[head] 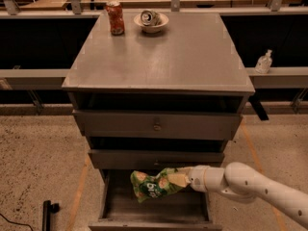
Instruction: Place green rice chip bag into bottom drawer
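Green rice chip bag [154,186] drop: bottom drawer [144,211] open, bag hanging over its interior, seemingly off floor. Gripper [186,178] above drawer's right half, jaws clamped on bag's end. Bag looks light, crinkly, slippery; pinch seam, not chips.

Dim, warm-tinted scene. Light falls from above onto the cabinet [159,57], whose top carries a broad soft sheen near its centre. Can [114,17] and bowl [151,22] at the cabinet's back edge throw small shadows at their bases. Recesses under the cabinet top and between its drawer fronts go near black. Bottom drawer [154,211], open at the cabinet's foot, is shadowed inside. Gripper [186,179], in front of the cabinet above that drawer, clamps the green rice chip bag [154,186]; the foil gives faint glints. White arm [260,186], at the cabinet's lower right, is the brightest thing. Floor [38,162] left of the cabinet is evenly, dully lit.
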{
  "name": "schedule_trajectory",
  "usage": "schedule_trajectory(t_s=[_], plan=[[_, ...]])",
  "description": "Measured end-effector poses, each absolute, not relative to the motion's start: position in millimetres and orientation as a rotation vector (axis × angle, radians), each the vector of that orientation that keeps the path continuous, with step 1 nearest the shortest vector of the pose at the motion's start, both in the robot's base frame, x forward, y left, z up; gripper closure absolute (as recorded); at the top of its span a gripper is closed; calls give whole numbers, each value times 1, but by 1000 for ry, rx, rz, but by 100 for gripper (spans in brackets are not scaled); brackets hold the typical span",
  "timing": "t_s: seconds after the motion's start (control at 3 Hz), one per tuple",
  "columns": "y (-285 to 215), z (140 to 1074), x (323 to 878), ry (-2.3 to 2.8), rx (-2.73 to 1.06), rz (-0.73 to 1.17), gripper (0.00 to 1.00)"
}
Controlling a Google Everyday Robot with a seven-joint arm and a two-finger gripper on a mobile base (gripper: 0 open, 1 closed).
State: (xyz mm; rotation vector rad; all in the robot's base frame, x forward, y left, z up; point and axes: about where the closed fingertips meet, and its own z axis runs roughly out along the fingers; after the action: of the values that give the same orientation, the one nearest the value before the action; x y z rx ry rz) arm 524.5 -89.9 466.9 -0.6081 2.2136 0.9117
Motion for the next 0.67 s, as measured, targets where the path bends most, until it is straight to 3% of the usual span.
schedule_trajectory(t_s=[0.67], plan=[[-100, 414, 536, 2233, -466, 846, 100]])
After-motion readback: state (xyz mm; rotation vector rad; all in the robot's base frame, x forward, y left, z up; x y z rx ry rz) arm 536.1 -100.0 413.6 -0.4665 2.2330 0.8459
